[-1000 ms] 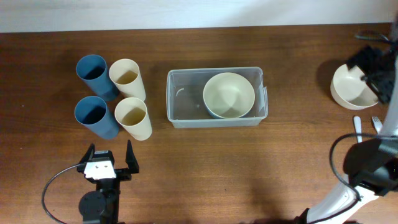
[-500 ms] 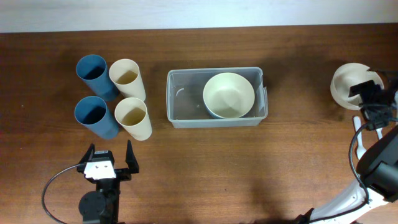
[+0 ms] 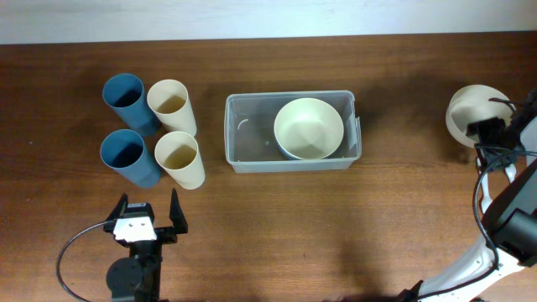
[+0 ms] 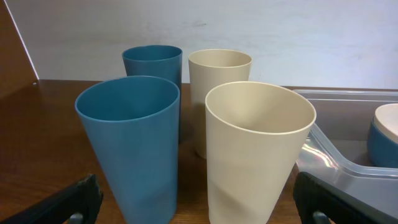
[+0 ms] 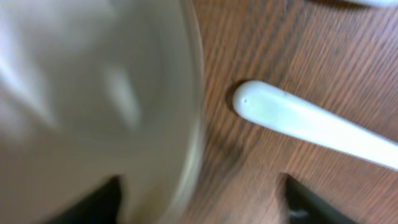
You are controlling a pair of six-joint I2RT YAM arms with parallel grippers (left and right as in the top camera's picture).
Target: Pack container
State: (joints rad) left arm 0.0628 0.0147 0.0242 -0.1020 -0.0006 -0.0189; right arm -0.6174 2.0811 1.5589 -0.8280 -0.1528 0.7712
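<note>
The clear plastic container (image 3: 252, 134) stands mid-table with one cream bowl (image 3: 308, 127) in its right half; its corner also shows in the left wrist view (image 4: 348, 165). A second cream bowl (image 3: 468, 109) sits at the far right. My right gripper (image 3: 492, 132) is at that bowl's near right rim. In the right wrist view the gripper (image 5: 202, 208) has its jaws wide apart, with the blurred bowl rim (image 5: 186, 124) between them. My left gripper (image 3: 149, 216) is open and empty, below the cups.
Two blue cups (image 3: 126, 96) (image 3: 127, 153) and two cream cups (image 3: 172, 105) (image 3: 180, 158) stand left of the container. They fill the left wrist view, close ahead of the gripper (image 4: 199, 208). A white utensil handle (image 5: 311, 124) lies beside the right bowl.
My right arm has drawn back toward the near side, from over the right bowl to its near right rim. The bowl has shifted slightly. The left arm has not moved.
</note>
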